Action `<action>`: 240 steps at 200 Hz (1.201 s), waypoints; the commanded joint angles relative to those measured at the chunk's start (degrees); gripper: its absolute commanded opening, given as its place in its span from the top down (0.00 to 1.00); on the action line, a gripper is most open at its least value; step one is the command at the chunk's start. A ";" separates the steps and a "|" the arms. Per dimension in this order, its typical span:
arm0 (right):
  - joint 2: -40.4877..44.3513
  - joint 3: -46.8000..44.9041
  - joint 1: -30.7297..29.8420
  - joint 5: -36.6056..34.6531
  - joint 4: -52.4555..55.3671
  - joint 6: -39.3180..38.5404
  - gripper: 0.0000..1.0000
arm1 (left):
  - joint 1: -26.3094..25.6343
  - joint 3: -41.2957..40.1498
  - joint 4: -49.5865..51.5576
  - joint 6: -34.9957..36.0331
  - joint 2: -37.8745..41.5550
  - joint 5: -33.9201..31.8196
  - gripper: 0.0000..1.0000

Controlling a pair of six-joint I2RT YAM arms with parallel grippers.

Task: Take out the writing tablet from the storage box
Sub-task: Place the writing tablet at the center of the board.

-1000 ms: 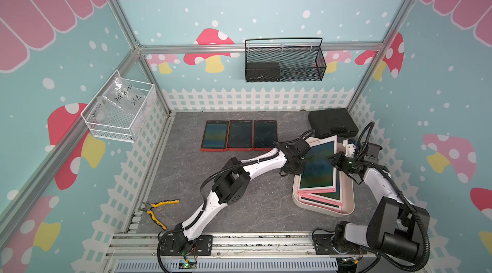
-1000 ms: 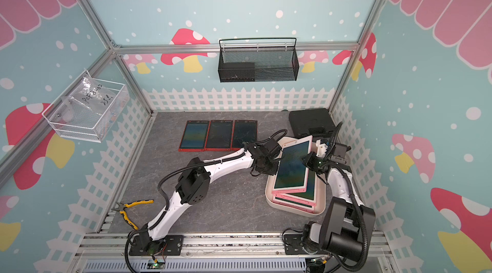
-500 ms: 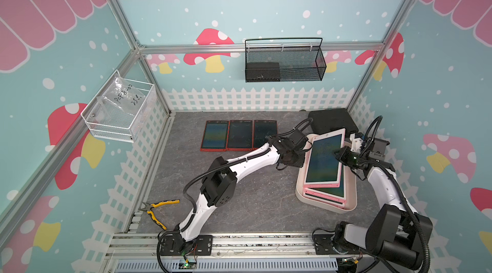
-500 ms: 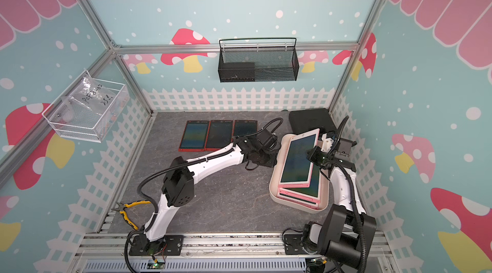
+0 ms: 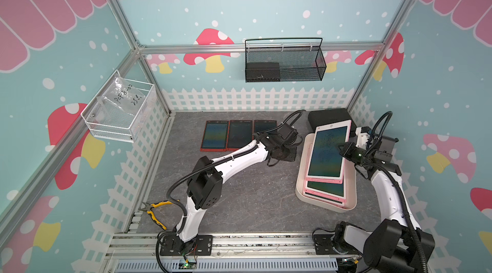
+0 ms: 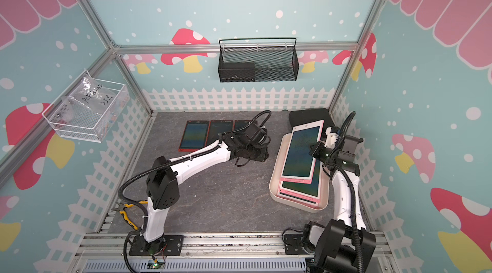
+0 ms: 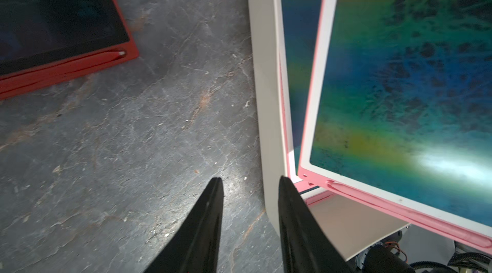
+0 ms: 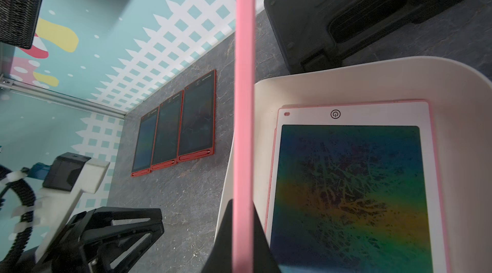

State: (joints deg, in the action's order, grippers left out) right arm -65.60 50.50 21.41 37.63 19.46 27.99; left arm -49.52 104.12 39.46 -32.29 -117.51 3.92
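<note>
A pink-framed writing tablet [image 5: 328, 151] [image 6: 300, 151] hangs tilted over the cream-white storage box [image 5: 300, 186] [image 6: 274, 186]. My right gripper [image 5: 343, 150] [image 8: 242, 205] is shut on its right edge, which the right wrist view shows as a pink strip [image 8: 243, 98] between the fingers. More pink tablets [image 5: 326, 187] [image 8: 351, 178] lie stacked in the box. My left gripper [image 5: 289, 153] [image 7: 250, 178] is open over the grey floor just left of the box wall [image 7: 261, 72]. Nothing is between its fingers, and it is clear of the lifted tablet [image 7: 399, 85].
Three red tablets [image 5: 229, 135] lie side by side at the back of the floor. A black case [image 5: 327, 118] sits behind the box. Yellow pliers [image 5: 154, 209] lie at the front left. A black mesh basket [image 5: 283, 64] and a white wire basket [image 5: 119, 112] hang on the walls.
My left gripper has let go of the tablet's left edge and drawn back to the left. The right gripper has raised the tablet and carried it toward the back.
</note>
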 commanded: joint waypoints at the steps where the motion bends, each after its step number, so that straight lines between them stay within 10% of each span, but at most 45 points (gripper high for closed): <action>1: 1.53 3.56 0.30 5.78 -1.83 1.72 1.00 | 2.83 -4.37 -4.33 1.07 6.94 0.66 0.63; 90: 1.18 1.35 -7.50 23.57 -14.66 12.66 1.00 | 14.77 -33.73 -20.56 0.89 29.73 13.01 0.57; 149: 0.04 -4.66 -20.92 19.72 -28.08 20.92 1.00 | 20.94 -48.91 -34.57 -4.58 35.01 25.50 0.53; 240: -2.85 -9.85 -25.70 19.58 -40.33 27.46 1.00 | 22.01 -58.99 -55.15 -12.01 34.81 36.42 0.50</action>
State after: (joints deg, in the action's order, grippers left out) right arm -66.89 42.30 -2.92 56.62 -13.56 52.25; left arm -27.77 46.63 -8.27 -41.36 -83.42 36.84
